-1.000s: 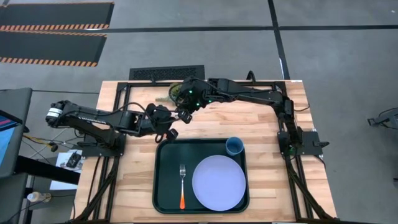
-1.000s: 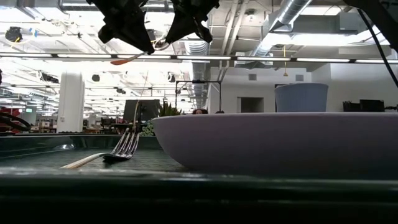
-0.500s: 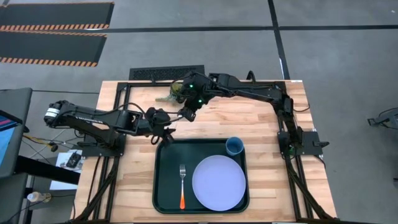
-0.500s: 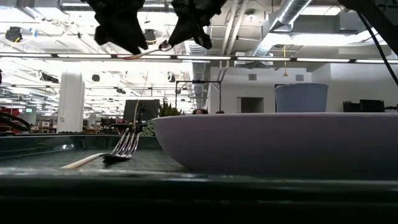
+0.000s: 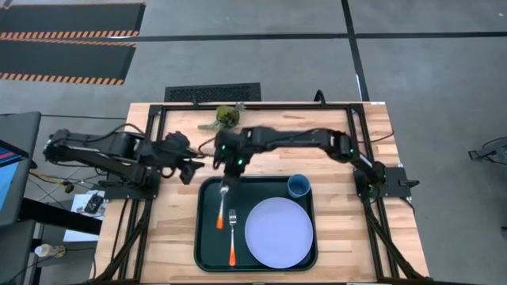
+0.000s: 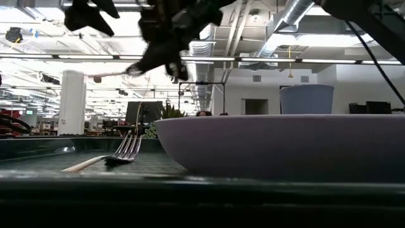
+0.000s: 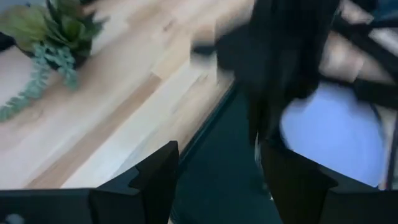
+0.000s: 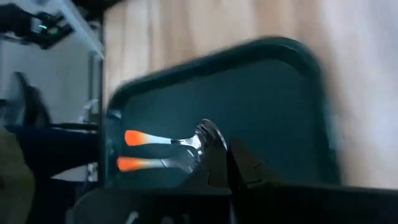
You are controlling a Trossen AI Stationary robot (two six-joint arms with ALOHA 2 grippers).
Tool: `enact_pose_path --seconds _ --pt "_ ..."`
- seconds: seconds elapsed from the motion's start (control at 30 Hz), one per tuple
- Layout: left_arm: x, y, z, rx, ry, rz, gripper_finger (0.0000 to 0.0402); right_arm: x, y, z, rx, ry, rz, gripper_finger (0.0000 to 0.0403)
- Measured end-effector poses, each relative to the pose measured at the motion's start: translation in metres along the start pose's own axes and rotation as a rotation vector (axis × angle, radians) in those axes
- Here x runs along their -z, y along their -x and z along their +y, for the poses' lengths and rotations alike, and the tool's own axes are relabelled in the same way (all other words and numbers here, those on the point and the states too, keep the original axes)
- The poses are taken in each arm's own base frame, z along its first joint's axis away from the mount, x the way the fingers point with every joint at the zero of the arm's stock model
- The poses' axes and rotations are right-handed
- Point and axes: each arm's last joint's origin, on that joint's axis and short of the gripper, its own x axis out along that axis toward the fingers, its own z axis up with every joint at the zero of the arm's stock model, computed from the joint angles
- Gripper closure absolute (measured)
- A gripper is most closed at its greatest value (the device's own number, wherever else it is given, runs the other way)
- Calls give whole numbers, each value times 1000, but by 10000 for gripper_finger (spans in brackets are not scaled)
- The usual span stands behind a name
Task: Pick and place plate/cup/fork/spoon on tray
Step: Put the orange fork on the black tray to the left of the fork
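Observation:
The dark tray [image 5: 203, 249] holds the lavender plate [image 5: 279, 233], the blue cup [image 5: 299, 186] at its far right corner, and the fork [image 5: 232, 235] lying flat left of the plate. My right gripper [image 5: 230, 169] hovers over the tray's far left rim, shut on the spoon [image 5: 222, 209]. The spoon's orange handle [image 8: 139, 138] reaches toward the near edge, above the tray floor. My left gripper [image 7: 217, 180] stands open and holds nothing. It is just left of the right gripper, over the bare wood beside the tray's far left corner [image 5: 195, 167]. My right gripper pinches the spoon at its bowl end [image 8: 208, 133] between its shut fingers, coming from the far side and slanting down. The handle sticks out past the fingertips, along their line. The spoon hangs clear of the tray, close to level, in the low view [image 6: 115, 75].
A small green plant [image 5: 226, 117] sits at the table's far edge behind both grippers. Bare wood lies left and right of the tray. The black frame rails [image 5: 150, 142] run along the table's sides.
My left gripper has opened, let go of the spoon's handle and drawn back toward the table's left edge. My right gripper, still shut on the spoon, has carried it toward the near edge and down over the tray's far left part, turning the handle toward the near edge.

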Motion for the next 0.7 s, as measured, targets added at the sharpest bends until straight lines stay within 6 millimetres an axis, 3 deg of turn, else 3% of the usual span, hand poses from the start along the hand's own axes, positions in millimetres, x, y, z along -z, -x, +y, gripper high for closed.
enact_pose_path --seconds 0.37,0.7 --pt "3 37 21 33 71 -115 189 15 -68 17 -118 -9 62 403" --pt "8 47 30 33 23 -119 189 21 -98 30 -150 -54 42 403"
